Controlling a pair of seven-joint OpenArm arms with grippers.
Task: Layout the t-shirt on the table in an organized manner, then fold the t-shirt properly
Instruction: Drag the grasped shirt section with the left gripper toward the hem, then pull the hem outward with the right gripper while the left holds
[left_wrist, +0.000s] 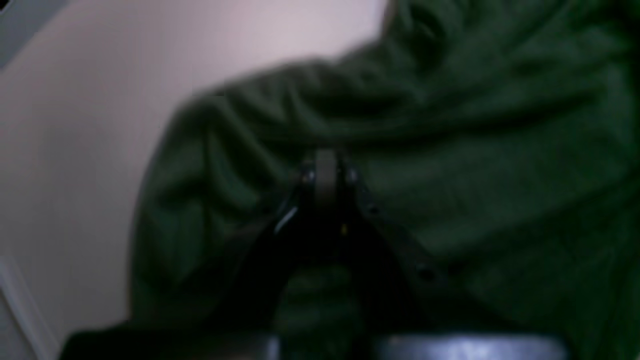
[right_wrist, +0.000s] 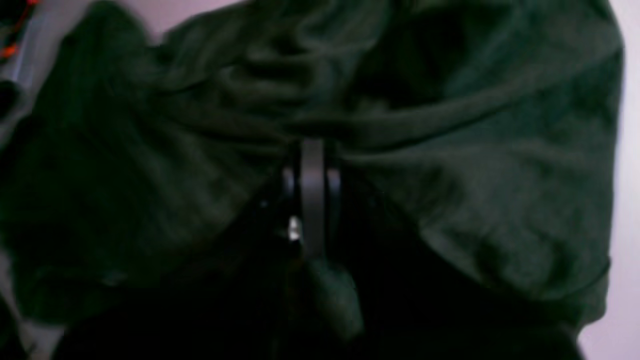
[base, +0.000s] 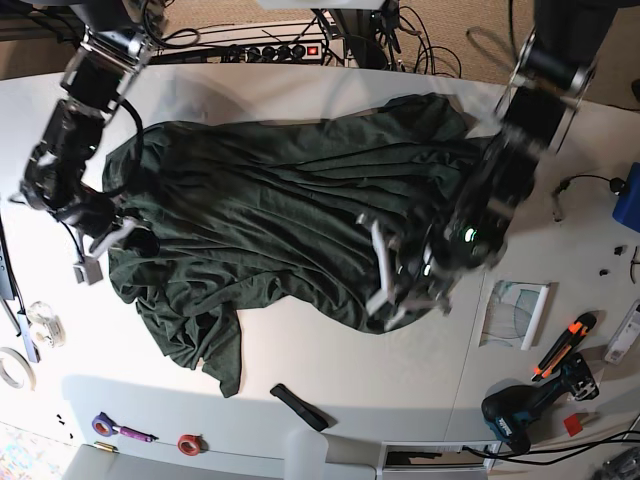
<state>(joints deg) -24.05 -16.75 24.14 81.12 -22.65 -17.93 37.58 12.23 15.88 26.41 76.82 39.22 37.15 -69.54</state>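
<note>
Base view: t-shirt (base: 270, 220) dk green, soft, heavily creased, spread across white table (base: 330, 370).
L gripper (left_wrist: 326, 167): jaws pinched together on shirt fabric; img blurred.
R gripper (right_wrist: 312, 160): jaws closed on a fold; tips hidden by cloth.

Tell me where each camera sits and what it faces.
Base: overhead, looking down on the table, shirt and both arms.
Left wrist: on the left arm, looking along the left gripper, shut on the shirt.
Right wrist: on the right arm, looking along the right gripper, likewise shut on the shirt.
All three share the shirt.
</note>
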